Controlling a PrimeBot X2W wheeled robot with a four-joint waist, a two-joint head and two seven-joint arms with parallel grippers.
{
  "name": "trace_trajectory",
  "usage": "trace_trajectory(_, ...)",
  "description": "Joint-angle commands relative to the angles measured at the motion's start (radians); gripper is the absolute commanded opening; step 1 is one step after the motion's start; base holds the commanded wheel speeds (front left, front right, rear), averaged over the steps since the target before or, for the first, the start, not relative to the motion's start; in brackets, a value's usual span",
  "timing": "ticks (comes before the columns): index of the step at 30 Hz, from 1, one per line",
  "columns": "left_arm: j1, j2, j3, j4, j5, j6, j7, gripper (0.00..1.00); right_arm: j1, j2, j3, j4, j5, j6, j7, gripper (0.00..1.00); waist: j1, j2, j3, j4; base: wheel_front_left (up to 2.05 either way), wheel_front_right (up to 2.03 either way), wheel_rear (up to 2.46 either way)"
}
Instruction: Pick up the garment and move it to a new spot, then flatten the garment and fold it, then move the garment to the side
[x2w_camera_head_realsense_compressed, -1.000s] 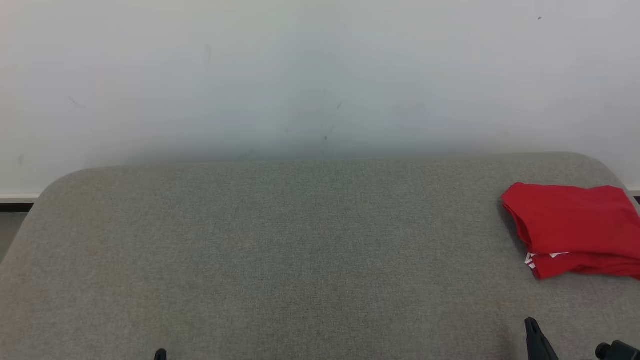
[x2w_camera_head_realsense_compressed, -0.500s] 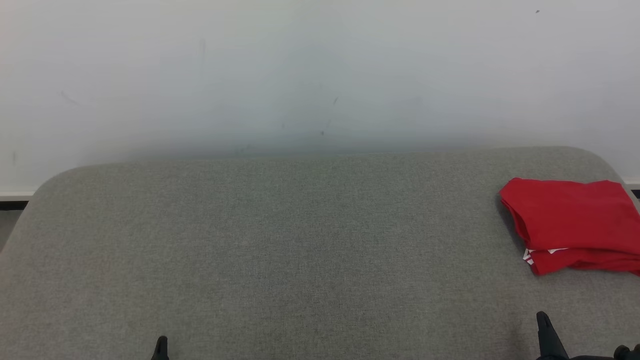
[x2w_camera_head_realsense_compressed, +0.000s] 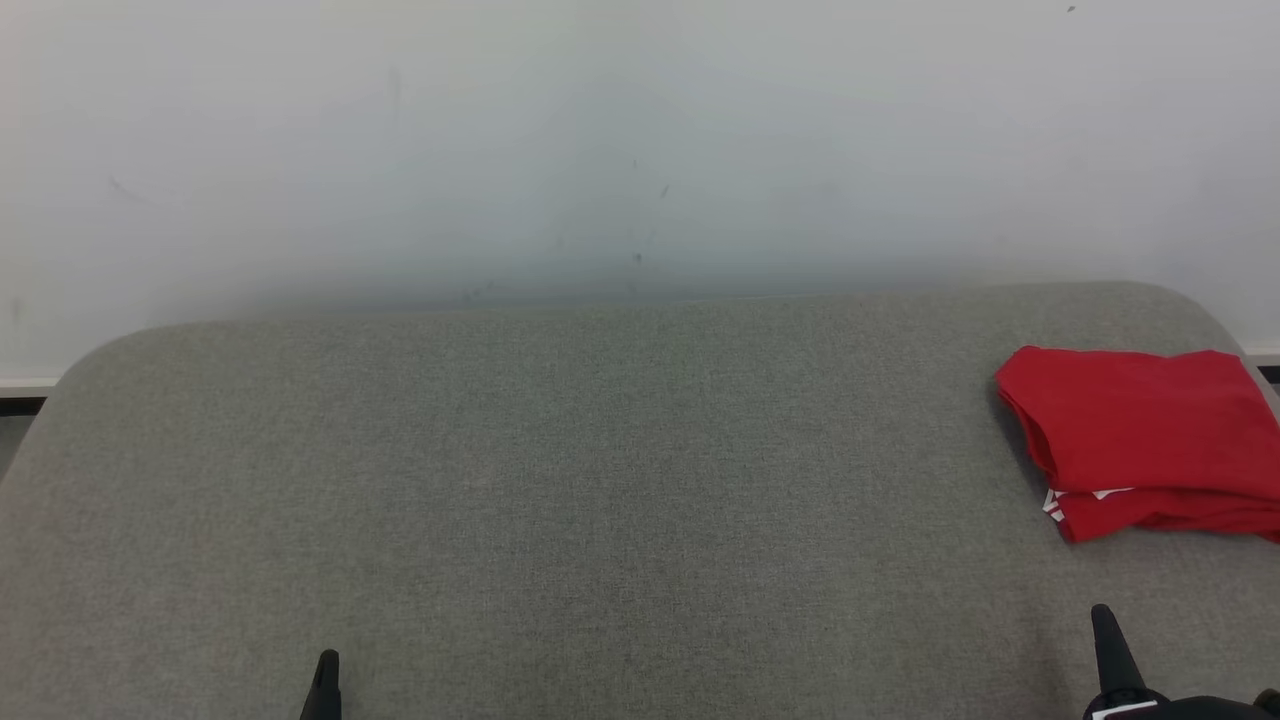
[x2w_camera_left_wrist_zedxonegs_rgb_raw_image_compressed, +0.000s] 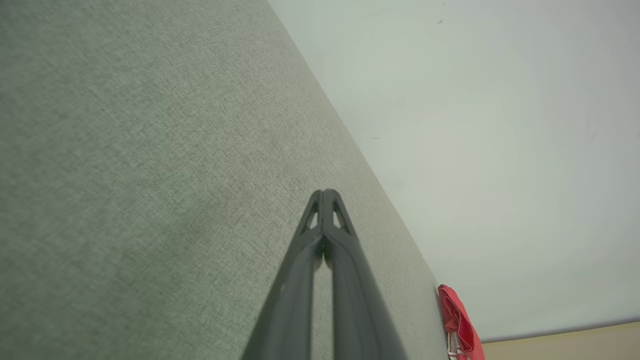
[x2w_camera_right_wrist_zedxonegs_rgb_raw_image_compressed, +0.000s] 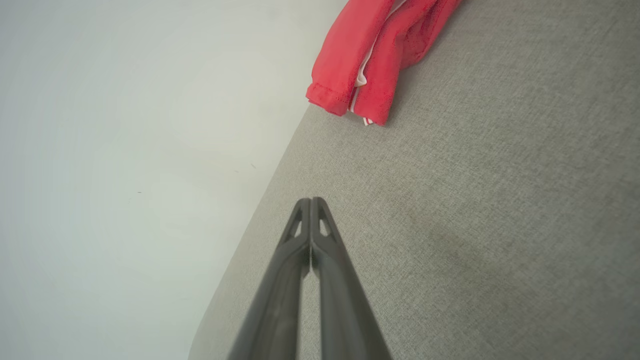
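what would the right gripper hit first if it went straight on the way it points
Most likely the near corner of the red garment on the grey surface. The line from the right gripper only grazes it, so it might pass toward the wall; depth unclear.

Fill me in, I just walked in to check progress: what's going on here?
The red garment lies folded at the right end of the grey cushion. Nothing holds it: the left gripper and right gripper are both shut and empty, near the front edge, apart from it. The job looks about finished.
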Motion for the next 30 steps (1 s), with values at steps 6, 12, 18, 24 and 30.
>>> trace_trajectory(6,-0.045,0.0,0.001,0.012,-0.079,-0.013,0.016,0.0,-0.028,-0.001,-0.016,0.0,0.076,0.0,0.01,0.0,-0.0001,-0.0001,0.005,-0.003,0.0,0.0,0.0)
trace_trajectory(12,-0.067,0.0,0.0,0.03,-0.151,-0.023,0.032,0.0,-0.036,-0.001,-0.033,0.007,0.151,0.0,0.018,0.0,-0.0001,-0.0001,0.012,-0.008,0.0,0.0,0.0)
trace_trajectory(18,-0.086,-0.001,-0.001,0.043,-0.209,-0.03,0.045,0.0,-0.047,-0.001,-0.046,0.013,0.212,0.0,0.024,0.0,-0.0001,-0.0001,0.017,-0.011,0.0,0.0,0.0)
trace_trajectory(24,-0.103,-0.001,-0.001,0.057,-0.264,-0.037,0.057,0.0,-0.052,-0.001,-0.059,0.02,0.27,0.0,0.03,0.0,-0.0001,-0.0001,0.023,-0.015,0.0,0.0,0.0)
trace_trajectory(30,-0.118,-0.002,-0.002,0.071,-0.315,-0.046,0.07,0.0,-0.062,-0.001,-0.07,0.026,0.324,0.0,0.037,0.0,-0.0001,-0.0001,0.028,-0.018,0.0,0.0,0.0)
